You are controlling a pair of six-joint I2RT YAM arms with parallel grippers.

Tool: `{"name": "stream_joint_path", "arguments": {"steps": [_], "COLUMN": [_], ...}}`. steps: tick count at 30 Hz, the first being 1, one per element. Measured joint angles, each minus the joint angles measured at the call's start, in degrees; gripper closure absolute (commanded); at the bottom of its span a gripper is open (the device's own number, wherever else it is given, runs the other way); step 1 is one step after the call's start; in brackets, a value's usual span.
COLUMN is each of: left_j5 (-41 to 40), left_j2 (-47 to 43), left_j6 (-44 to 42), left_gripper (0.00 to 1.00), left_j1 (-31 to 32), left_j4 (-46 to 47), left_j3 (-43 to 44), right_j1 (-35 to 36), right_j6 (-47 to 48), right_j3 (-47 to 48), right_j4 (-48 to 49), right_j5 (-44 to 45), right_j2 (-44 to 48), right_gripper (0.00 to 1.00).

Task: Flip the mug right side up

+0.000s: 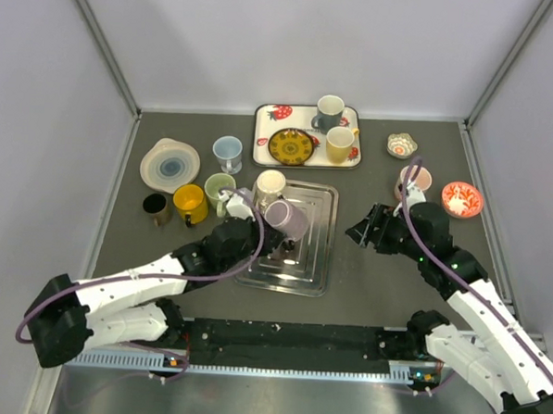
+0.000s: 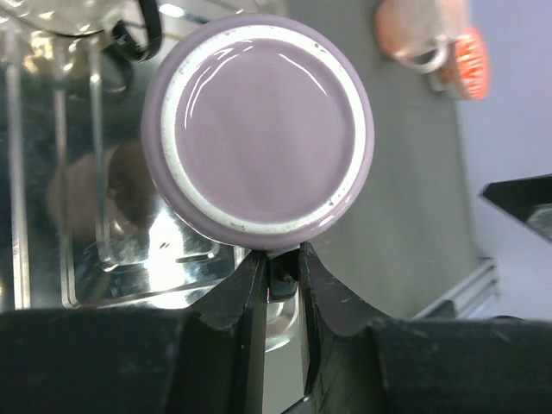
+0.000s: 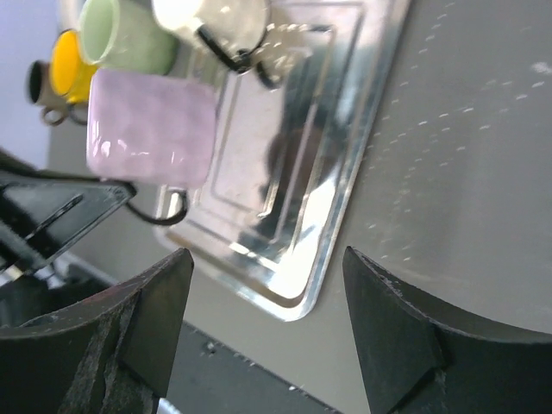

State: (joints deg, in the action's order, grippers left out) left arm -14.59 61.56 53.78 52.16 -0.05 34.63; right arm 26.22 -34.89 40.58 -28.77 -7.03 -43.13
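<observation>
The lilac mug [image 1: 288,218] hangs tilted on its side over the back left part of the steel tray [image 1: 306,269]. In the left wrist view its round base [image 2: 263,129] faces the camera. My left gripper [image 2: 280,259] is shut on the mug's handle, just below the base. The top view shows the same gripper [image 1: 267,216] at the mug's left side. From the right wrist camera the mug [image 3: 151,125] is seen side-on. My right gripper [image 1: 357,232] hovers right of the tray, open with nothing between its fingers [image 3: 164,302].
A cream mug [image 1: 269,183] stands at the tray's back left corner. Left of it are a green mug [image 1: 219,187], a yellow mug [image 1: 189,202] and a black cup [image 1: 156,207]. A strawberry tray [image 1: 262,137] holds crockery at the back. A pink mug [image 1: 414,180] and red bowl [image 1: 461,199] sit right.
</observation>
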Motion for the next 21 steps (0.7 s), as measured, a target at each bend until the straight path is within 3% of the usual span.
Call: {"name": "stream_joint_path", "arguments": {"steps": [4,9,15,21], "left_j5": [2.1,5.0,8.4,11.6], "left_j2": [-5.0,-6.1,-6.1,-6.0], "left_j6": [0.2,1.2,3.8,6.4], "left_gripper": [1.0,1.0,1.0,1.0], "left_j1": [0.0,0.0,0.0,0.0], "left_j4": [12.7,26.8,40.4,45.8], "left_j3": [-7.3,-9.4,-9.7,-9.7], "right_j1": [0.0,0.0,0.0,0.0], "right_j6": [-3.7,-12.2,-26.2,-36.0], "right_j3": [-4.2,-12.1,-22.3,-24.8], "right_j4": [4.7,16.2,39.5,59.7], "right_j5": [-8.4,-18.8,-27.7,-30.6], "right_j2": [3.7,8.2,8.5,5.9], "right_gripper": [0.26,0.25,0.25,0.27]}}
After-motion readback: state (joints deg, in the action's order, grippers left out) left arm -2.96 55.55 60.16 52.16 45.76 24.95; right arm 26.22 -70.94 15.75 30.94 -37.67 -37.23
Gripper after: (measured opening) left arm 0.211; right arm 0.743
